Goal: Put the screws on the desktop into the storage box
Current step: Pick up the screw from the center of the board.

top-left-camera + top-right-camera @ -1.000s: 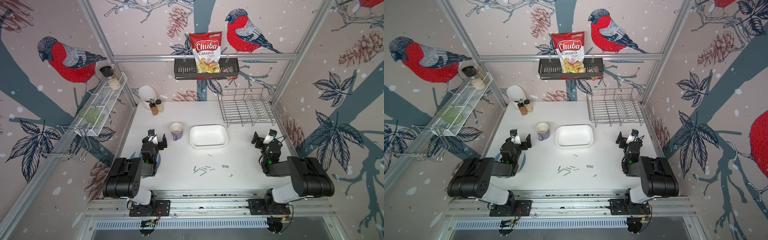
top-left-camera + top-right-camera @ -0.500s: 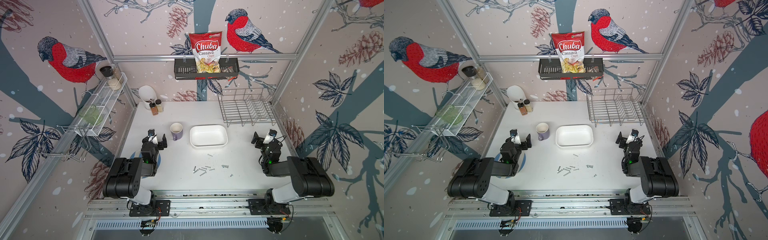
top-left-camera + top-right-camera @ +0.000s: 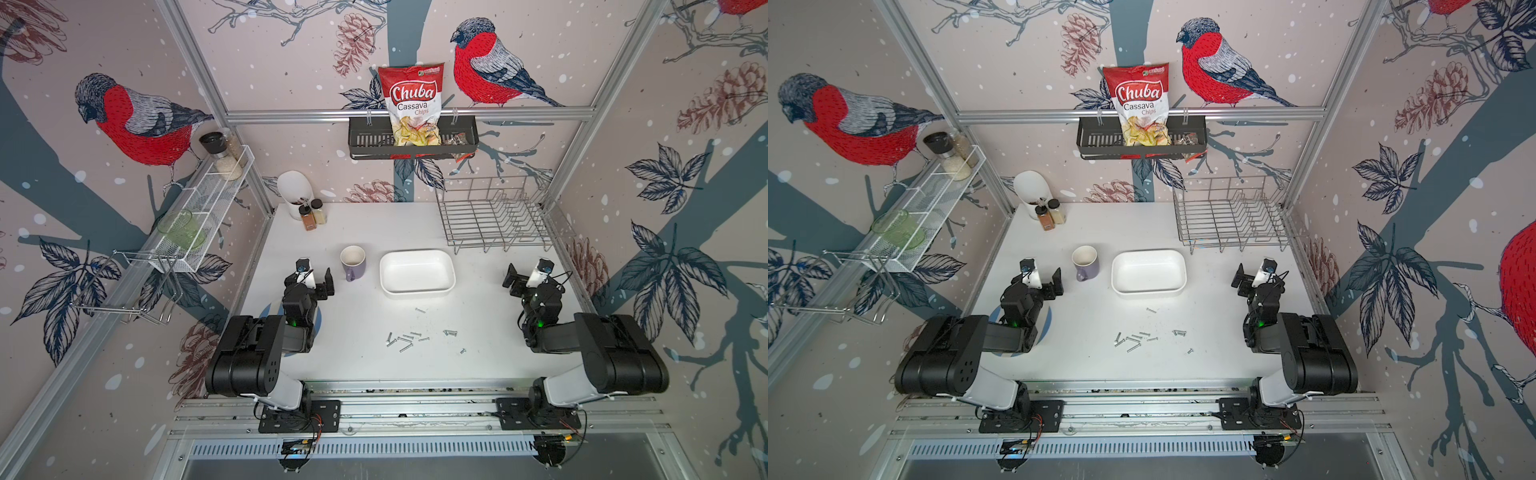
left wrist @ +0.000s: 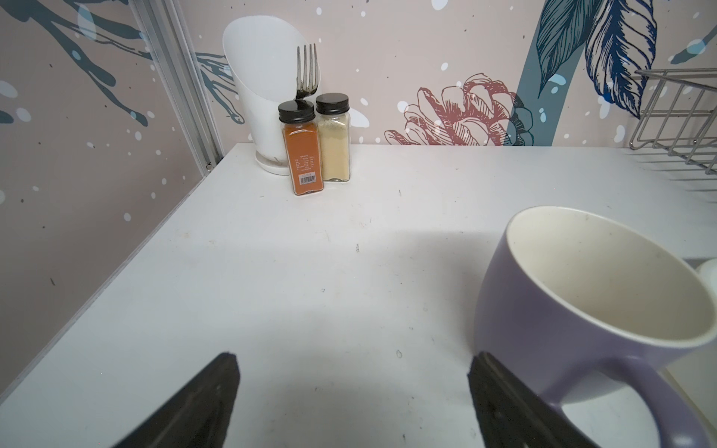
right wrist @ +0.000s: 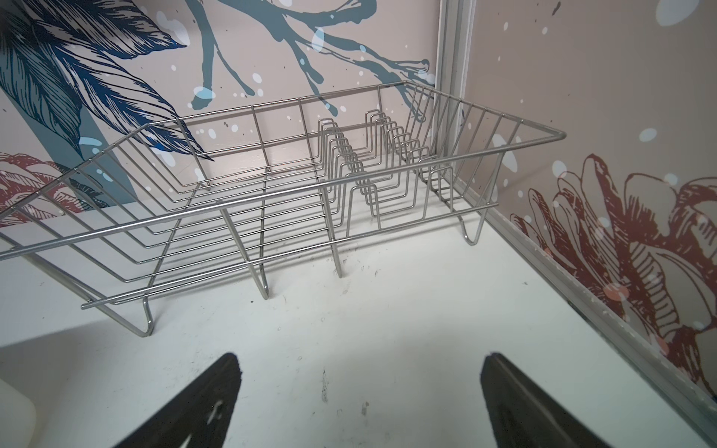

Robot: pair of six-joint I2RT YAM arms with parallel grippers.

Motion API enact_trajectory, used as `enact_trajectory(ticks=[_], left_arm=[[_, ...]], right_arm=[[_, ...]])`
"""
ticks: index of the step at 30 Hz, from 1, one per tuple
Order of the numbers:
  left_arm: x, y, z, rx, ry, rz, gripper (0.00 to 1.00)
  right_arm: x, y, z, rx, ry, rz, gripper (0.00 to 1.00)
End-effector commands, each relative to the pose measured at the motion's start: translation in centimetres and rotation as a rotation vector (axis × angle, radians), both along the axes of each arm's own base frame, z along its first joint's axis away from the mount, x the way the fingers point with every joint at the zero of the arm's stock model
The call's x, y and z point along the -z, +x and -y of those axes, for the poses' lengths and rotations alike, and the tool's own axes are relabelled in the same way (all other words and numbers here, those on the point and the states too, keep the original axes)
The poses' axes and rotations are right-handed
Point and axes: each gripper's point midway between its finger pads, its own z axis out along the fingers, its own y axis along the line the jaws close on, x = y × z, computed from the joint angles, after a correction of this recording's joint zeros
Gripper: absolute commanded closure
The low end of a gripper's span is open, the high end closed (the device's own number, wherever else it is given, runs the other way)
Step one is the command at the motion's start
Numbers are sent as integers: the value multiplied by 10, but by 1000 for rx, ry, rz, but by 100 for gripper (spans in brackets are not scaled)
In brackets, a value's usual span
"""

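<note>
I read "Chuba Cassava Chips" on the bag [image 3: 411,104]; left tool [image 4: 353,358] and right tool [image 5: 361,357] both gape empty.

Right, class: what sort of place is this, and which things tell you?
Probably a mock kitchen built as a robot test cell: a wire dish rack, spice jars and a purple mug stand on a white desktop, with two arms mounted in front.

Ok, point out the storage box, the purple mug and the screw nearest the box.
storage box [image 3: 417,291], a top view, front wall.
purple mug [image 3: 354,272], a top view, outer side.
nearest screw [image 3: 420,310], a top view, mid-shaft.
</note>
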Motion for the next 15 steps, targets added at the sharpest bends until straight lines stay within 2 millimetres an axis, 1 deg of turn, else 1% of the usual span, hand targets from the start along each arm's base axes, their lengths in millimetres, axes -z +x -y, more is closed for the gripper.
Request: enact_trajectory(ticks=[1,4,6,7,8,9,10,11,12,14,15], left_arm=[[-13,3,0,-6,-7,51,5],[-14,3,-3,-19,-8,56,5],[-23,3,-4,-29,-8,60,5],[-29,3,-6,-44,-10,53,5],[-37,3,-8,-66,-12,46,5],[-44,2,-8,-81,-10,45,5],[-52,-1,-7,-90,-11,53,5],[-62,-3,-2,-88,-6,71,5],[-68,-6,0,-94,4,78,5],[-86,-13,7,-90,-5,108,5],[-94,-17,11,-81,-28,121,6]], right_arm=[[-10,2,-1,-6,0,37,0],[-12,2,-2,-16,1,46,0],[-15,2,-3,-27,-2,38,0],[-21,3,-6,-34,-9,33,0],[-25,7,-11,-50,-18,12,0],[-24,9,-20,-89,-34,-31,0],[-32,13,-34,-137,-54,-50,0],[-39,16,-52,-190,-81,-58,0],[-44,15,-70,-245,-108,-66,0],[-51,8,-119,-392,-160,-78,0],[-55,4,-139,-456,-173,-82,0]])
